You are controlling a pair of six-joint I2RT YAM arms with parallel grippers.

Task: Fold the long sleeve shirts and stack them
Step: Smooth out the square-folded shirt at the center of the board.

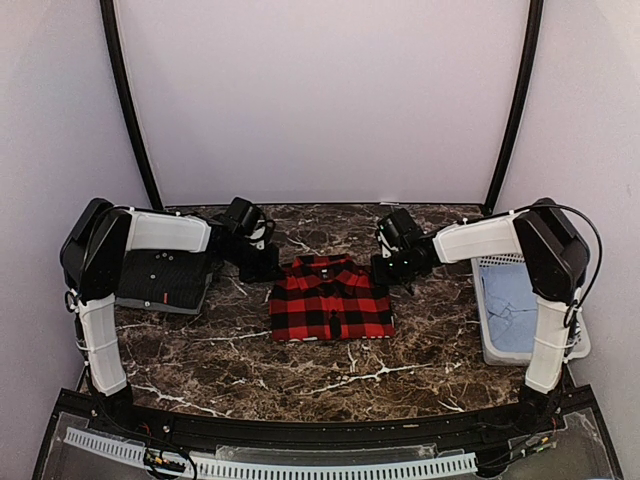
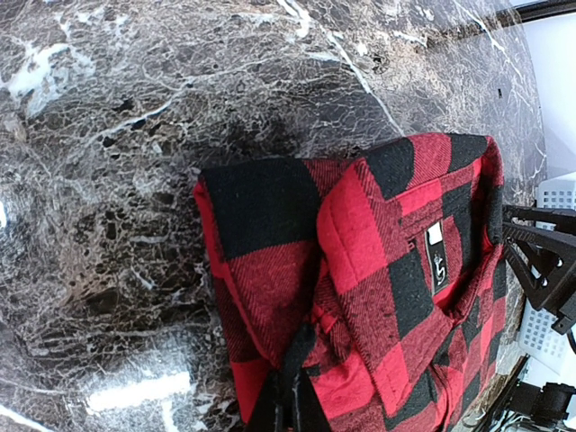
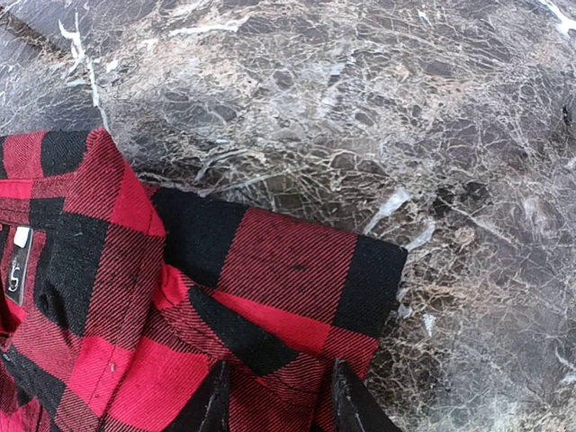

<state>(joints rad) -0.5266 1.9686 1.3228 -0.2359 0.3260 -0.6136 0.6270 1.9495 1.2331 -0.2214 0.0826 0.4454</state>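
Charcoal shirt point(image 1: 160, 282) folded, far left on the counter point(image 1: 300, 375). Left hand point(image 2: 290, 387) pressed together, pinching the buffalo-check flannel point(image 1: 330, 305) at one top corner, mid-counter. Right hand point(image 3: 277, 398) spread around the other corner. Looks folded; stacking not yet done.

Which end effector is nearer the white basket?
Right. The right end effector sits at the flannel shirt's far right corner, just left of the basket; the left end effector is at the shirt's far left corner.

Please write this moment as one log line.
red flannel: folded, centre | left claw: shut on its edge | right claw: open over its corner | charcoal shirt: folded, left side
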